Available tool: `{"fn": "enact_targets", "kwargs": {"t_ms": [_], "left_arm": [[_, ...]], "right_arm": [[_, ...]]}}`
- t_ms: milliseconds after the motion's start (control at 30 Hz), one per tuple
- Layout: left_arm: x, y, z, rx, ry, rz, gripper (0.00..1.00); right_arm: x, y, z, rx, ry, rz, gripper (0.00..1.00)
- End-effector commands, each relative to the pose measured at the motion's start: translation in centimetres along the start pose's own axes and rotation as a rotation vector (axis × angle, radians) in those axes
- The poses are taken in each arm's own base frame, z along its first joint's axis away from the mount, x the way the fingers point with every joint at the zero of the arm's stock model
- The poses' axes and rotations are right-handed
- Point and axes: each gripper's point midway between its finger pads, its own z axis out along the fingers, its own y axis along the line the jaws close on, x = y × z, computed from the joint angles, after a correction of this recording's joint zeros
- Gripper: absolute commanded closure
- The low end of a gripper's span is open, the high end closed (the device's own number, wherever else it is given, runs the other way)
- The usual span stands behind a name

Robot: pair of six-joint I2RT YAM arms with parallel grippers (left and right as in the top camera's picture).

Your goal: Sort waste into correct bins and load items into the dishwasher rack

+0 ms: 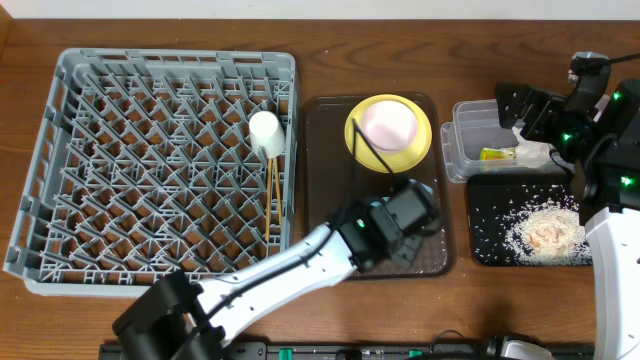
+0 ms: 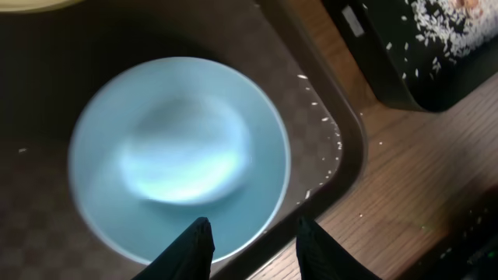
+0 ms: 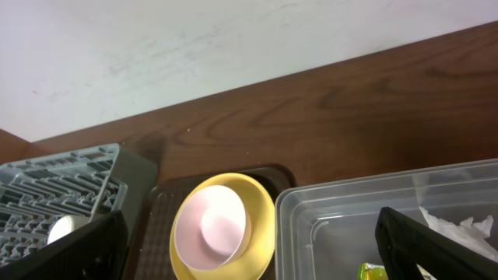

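overhead top-down, wrists close, all share tray [image 1: 322,180]

The left arm [image 1: 270,275] slants in from below the tray [image 1: 325,160], white links ending in a black wrist. The left gripper [image 1: 408,225] hangs over the tray's near right corner, pointing down, fingers [image 2: 194,249] partly apart and gripping nothing. The right arm [image 1: 610,240] rises to the right of the tray. The right gripper [image 1: 525,108] points left towards the tray, jaws spread wide, empty.
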Motion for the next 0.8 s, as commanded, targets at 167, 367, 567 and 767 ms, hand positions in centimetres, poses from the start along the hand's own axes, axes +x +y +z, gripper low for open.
{"fn": "enact_targets", "kwargs": {"t_ms": [167, 367, 567, 767], "left_arm": [[-0.2, -0.2, 4.0, -0.068, -0.023, 0.026, 0.61], [0.2, 0.0, 7.0, -0.076, -0.007, 0.027, 0.61], [0.8, 0.2, 7.8, -0.085, 0.010, 0.031, 0.66], [-0.8, -0.2, 6.4, -0.066, -0.033, 0.024, 0.94]], "right_arm": [[-0.1, 0.0, -0.1, -0.007, -0.001, -0.014, 0.01], [-0.1, 0.0, -0.1, -0.007, -0.001, -0.014, 0.01], [-0.1, 0.0, -0.1, -0.007, -0.001, -0.014, 0.01], [-0.1, 0.0, -0.1, -0.007, -0.001, -0.014, 0.01]]}}
